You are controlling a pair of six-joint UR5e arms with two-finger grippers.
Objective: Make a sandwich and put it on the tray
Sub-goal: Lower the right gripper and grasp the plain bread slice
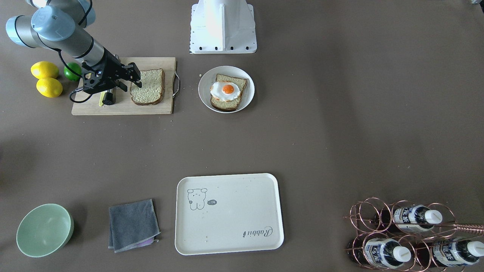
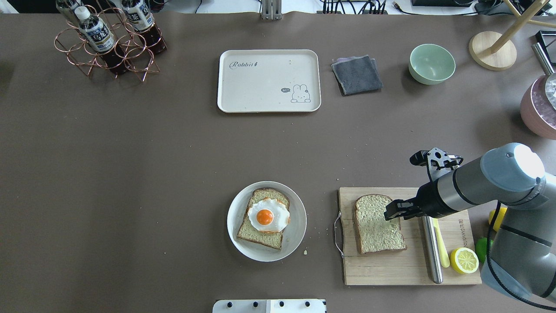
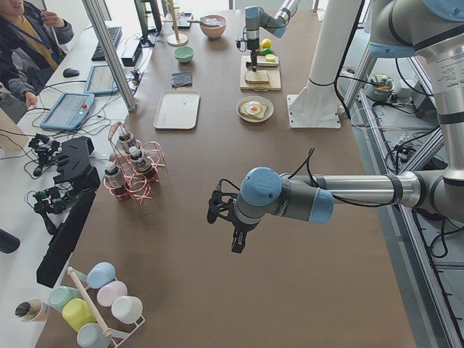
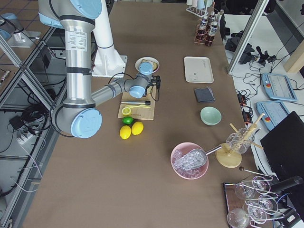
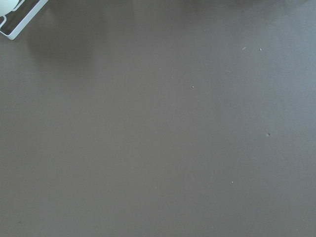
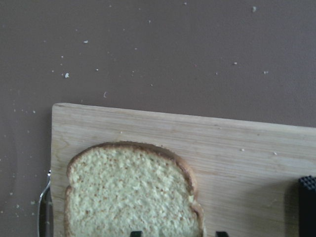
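One bread slice lies on the wooden cutting board. My right gripper hovers open over that slice's edge; in the right wrist view its fingertips straddle the slice edge. The other slice with the fried egg on top sits in the white plate. The cream tray lies far across the table with nothing on it. My left gripper hangs over bare table far from all this, seen only in the exterior left view; it is open.
A knife and a lemon half lie on the board beside the gripper. Two lemons and a lime sit next to the board. A grey cloth, green bowl and bottle rack stand near the tray.
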